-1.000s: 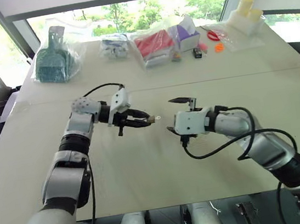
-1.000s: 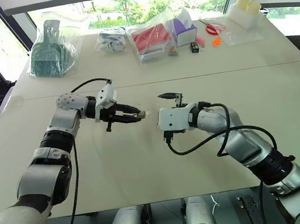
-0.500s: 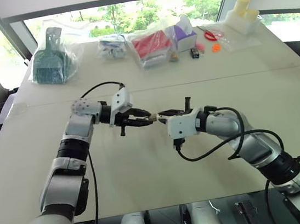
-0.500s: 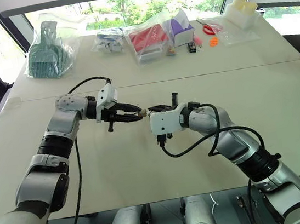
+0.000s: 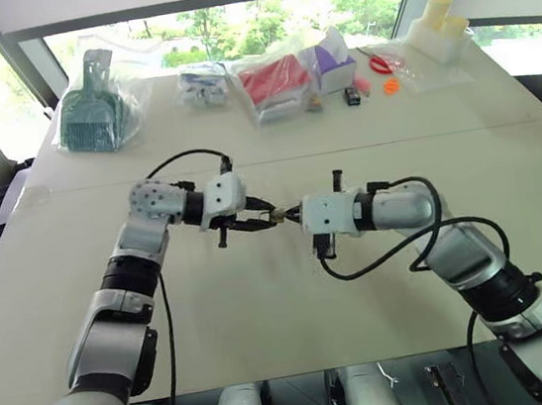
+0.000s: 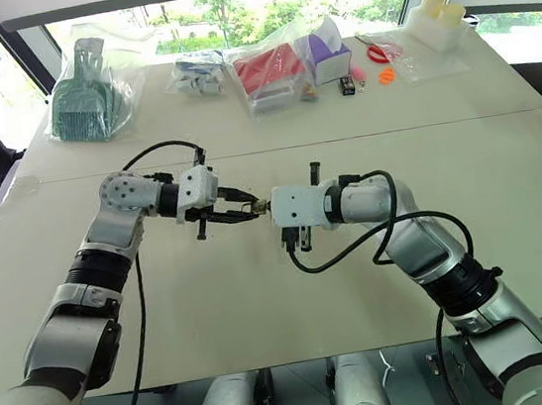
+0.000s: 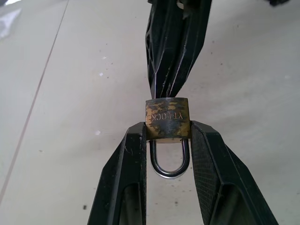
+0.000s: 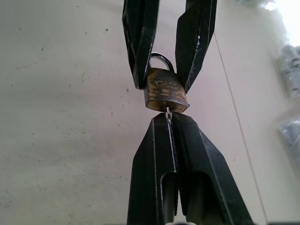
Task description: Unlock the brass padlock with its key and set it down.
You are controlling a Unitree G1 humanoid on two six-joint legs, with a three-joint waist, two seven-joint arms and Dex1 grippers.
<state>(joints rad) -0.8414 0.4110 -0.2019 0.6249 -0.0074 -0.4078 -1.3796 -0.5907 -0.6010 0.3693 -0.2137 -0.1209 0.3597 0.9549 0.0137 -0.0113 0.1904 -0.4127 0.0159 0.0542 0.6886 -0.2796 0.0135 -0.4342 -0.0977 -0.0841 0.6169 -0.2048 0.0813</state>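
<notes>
Brass padlock [image 7: 167, 118], being clamped by left gripper [image 7: 167, 136]: key [image 8: 167, 110], being pinched in closed right gripper [image 8: 168, 118], is best being turned gently (1 axis, no side pull).

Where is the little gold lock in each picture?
Left eye: padlock mid-picture, where the two grippers meet.
Right eye: padlock at the same meeting point.
Left wrist: padlock pinched between the left fingers.
Right wrist: padlock just above the shut right fingers.
Shared landmark: the shackle.

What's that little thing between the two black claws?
A brass padlock, pinched by the left gripper. The right gripper, shut, pinches a thin silvery key at its underside, seen in the right wrist view.
</notes>
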